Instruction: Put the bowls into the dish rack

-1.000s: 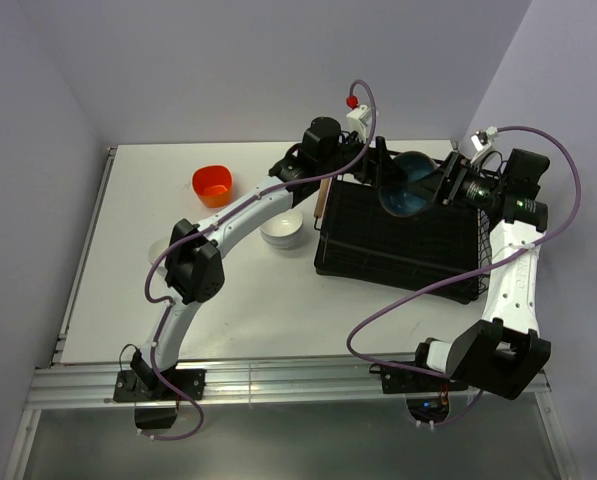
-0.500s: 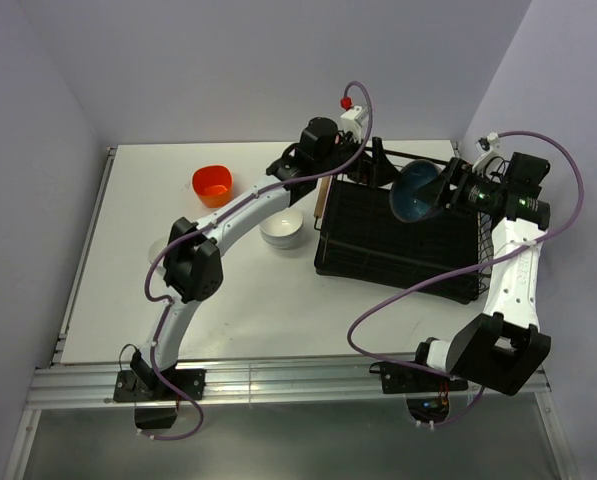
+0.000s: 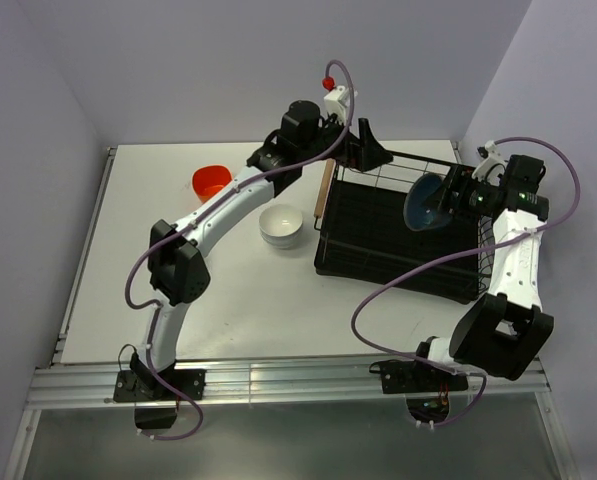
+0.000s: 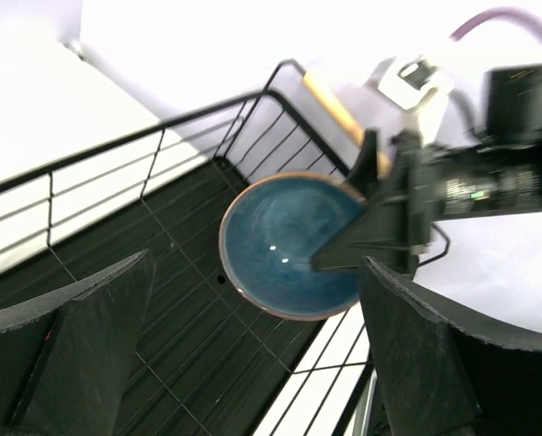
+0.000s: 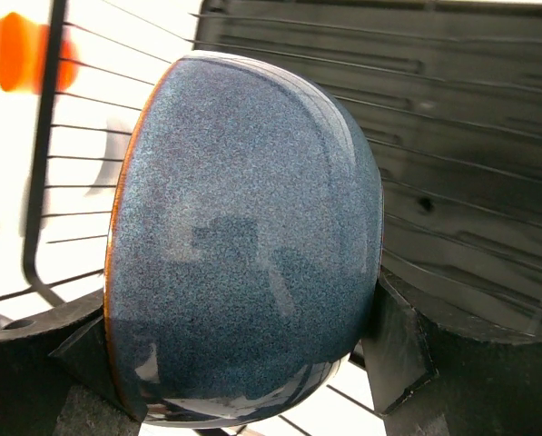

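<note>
No legible txt, labels, brand names or nos. in any view. Small green indicator light (image 3: 519, 203) glows on the right arm's wrist housing (image 3: 526, 183), w/o readable lettering nearby. In the left wrist view that housing is too blurred to read.

White table (image 3: 228, 300); lavender walls (image 3: 178, 70); aluminium rail (image 3: 278, 381).

The left arm (image 3: 223, 205) stretched far forward and across to the right, its wrist raised at the far end. The left gripper (image 3: 373, 152) was held nearly level with its two fingers spread wide apart. The right arm (image 3: 513, 265) stood folded, forearm running forward and wrist turned to the left, and the right gripper (image 3: 448, 193) clamped the blue bowl (image 3: 426, 203) on edge.
</note>
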{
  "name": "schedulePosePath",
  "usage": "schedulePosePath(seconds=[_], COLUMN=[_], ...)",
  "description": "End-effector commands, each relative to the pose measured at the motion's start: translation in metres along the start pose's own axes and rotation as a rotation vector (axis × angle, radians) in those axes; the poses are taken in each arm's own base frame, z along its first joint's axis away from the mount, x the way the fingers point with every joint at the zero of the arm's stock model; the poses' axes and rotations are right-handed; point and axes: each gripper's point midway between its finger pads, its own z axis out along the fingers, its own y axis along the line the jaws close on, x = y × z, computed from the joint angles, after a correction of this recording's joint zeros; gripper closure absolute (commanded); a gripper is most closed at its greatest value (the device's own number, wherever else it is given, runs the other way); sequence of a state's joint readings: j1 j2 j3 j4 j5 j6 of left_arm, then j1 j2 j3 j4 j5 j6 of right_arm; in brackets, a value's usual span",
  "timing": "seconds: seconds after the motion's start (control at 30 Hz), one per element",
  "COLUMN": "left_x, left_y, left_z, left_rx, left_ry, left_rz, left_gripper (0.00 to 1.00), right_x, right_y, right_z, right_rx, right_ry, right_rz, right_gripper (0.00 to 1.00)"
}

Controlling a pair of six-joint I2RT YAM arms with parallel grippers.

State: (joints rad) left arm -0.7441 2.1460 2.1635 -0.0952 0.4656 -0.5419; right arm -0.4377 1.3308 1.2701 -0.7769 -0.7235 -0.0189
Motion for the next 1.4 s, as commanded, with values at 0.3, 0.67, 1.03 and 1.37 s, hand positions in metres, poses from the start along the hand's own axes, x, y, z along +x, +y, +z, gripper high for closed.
schedulePosePath(seconds=[0.3, 0.67, 1.03, 1.37], left_x=[-0.058, -0.065, -0.066, -0.067], left_y=[-0.030, -0.016, -0.011, -0.009], left_z=[-0.045, -0.062, -0.064, -0.072], left_rx=[0.015, -0.012, -0.031, -0.047], left_ry=[-0.092, -0.095, -0.098, -0.096], left_rz=[0.031, 0.001, 0.009, 0.035], left_gripper=[0.00, 0.01, 0.01, 0.00], right_x=[-0.031, -0.039, -0.050, -0.050], right_y=[-0.032, -0.065, -0.095, -0.117], right_z=[-0.003, -0.006, -0.018, -0.018], right_rx=[0.161, 0.330, 0.510, 0.630], right_ry=[-0.068, -0.072, -0.082, -0.043], right_rz=[-0.076, -0.084, -0.086, -0.126], right_gripper=[1.00, 1.00, 1.00, 1.00])
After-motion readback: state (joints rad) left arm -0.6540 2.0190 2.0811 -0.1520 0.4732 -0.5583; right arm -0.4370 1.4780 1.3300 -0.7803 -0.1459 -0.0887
